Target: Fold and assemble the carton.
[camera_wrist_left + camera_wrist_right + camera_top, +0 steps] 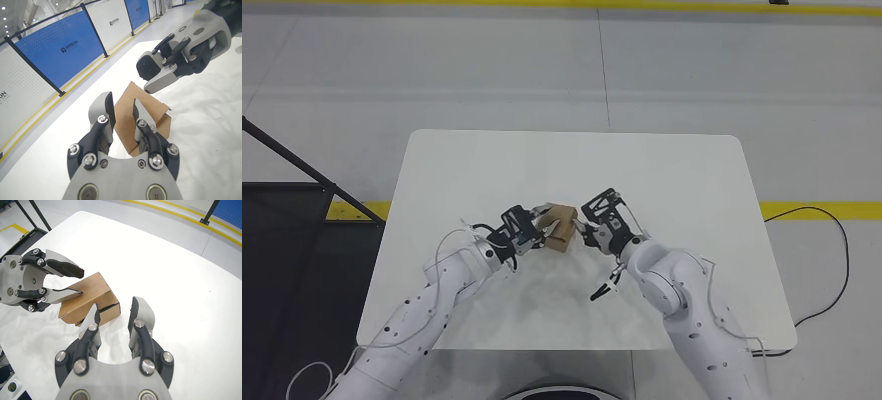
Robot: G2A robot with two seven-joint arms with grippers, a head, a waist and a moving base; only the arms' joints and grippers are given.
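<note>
The small brown carton is held up over the middle of the white table, between the two arms. It already looks like a box. Its sides are folded up and it holds its shape. But it is not done. One end has a dark gap across it, so the piece there is not pushed all the way in. On another side a flap sticks up, and the box looks open there.

The left gripper is partly open and sits right at the carton. One of its fingers is on one side of the box, and the other is on the other side. It is holding the box between them.

The right gripper is open too and holds nothing. It is just beside the end with the gap. I cannot tell if it touches the box.

I think what is left is to tuck the loose flaps in and press the ends shut.
</note>
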